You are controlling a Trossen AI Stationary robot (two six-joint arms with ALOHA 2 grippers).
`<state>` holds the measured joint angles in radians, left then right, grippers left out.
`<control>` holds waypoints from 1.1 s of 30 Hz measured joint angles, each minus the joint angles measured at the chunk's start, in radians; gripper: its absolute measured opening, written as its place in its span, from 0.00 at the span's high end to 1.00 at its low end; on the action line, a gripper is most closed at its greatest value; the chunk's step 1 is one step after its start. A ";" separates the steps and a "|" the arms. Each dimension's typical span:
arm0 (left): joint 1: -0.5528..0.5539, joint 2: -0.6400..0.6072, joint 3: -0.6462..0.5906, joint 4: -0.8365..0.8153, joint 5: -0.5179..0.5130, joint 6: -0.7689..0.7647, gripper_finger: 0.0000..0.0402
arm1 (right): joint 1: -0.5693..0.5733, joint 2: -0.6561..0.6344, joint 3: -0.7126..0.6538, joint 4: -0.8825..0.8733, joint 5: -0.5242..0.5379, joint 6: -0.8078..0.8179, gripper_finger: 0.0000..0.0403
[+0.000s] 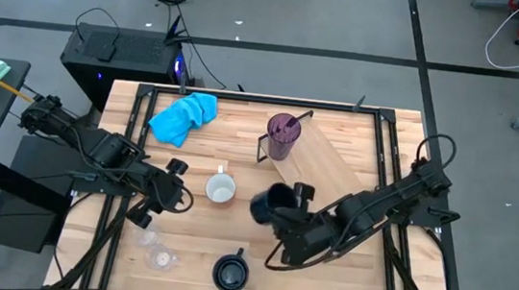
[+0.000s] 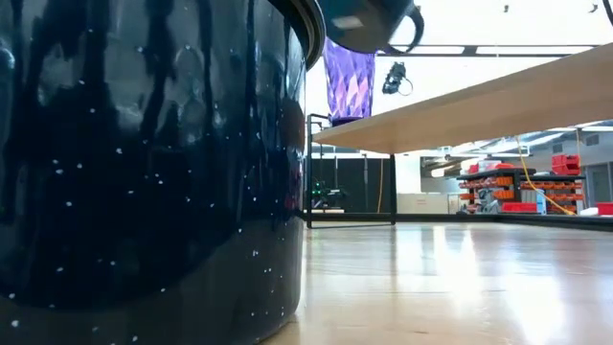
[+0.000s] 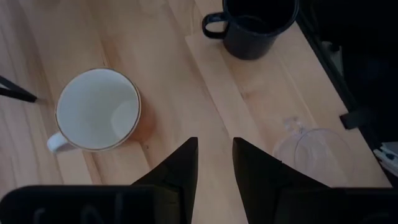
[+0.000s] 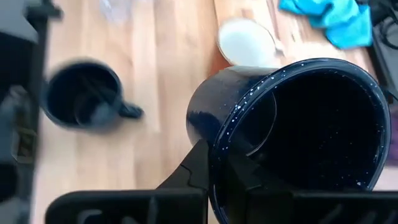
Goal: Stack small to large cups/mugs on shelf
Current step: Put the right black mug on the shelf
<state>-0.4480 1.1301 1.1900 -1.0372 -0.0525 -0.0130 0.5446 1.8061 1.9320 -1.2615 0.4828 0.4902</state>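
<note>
Where the high view looks down on the pale plank desk, the right gripper carries a speckled navy mug just beside the white mug, the slanted shelf bearing the purple tumbler. In the left wrist view, the left gripper holds nothing, its fingers slightly parted, near a clear glass. In the right wrist view, dark fingers clamp the glossy mug's rim, the second navy mug standing apart.

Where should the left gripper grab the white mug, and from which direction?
The white mug stands upright, mouth open, beside the left gripper. Probably best to come straight down and pinch the rim wall, one finger inside, one outside, as the right gripper holds its navy mug. Choose the rim away from the small handle.
</note>
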 joint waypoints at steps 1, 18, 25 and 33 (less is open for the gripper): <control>0.000 0.000 0.000 -0.007 0.000 0.001 0.73 | -0.003 -0.005 0.000 -0.032 0.000 0.002 0.94; 0.000 0.000 0.000 -0.008 -0.033 0.026 0.73 | -0.157 -0.016 -0.011 -0.261 -0.055 -0.063 0.93; 0.000 0.000 0.000 -0.008 -0.034 0.026 0.73 | -0.211 -0.016 -0.014 -0.286 -0.067 -0.078 0.92; 0.000 0.000 0.000 -0.007 -0.034 0.025 0.73 | -0.238 -0.016 -0.014 -0.291 -0.096 -0.091 0.92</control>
<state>-0.4480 1.1301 1.1896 -1.0443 -0.0860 0.0120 0.3070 1.7901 1.9182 -1.5525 0.3872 0.3996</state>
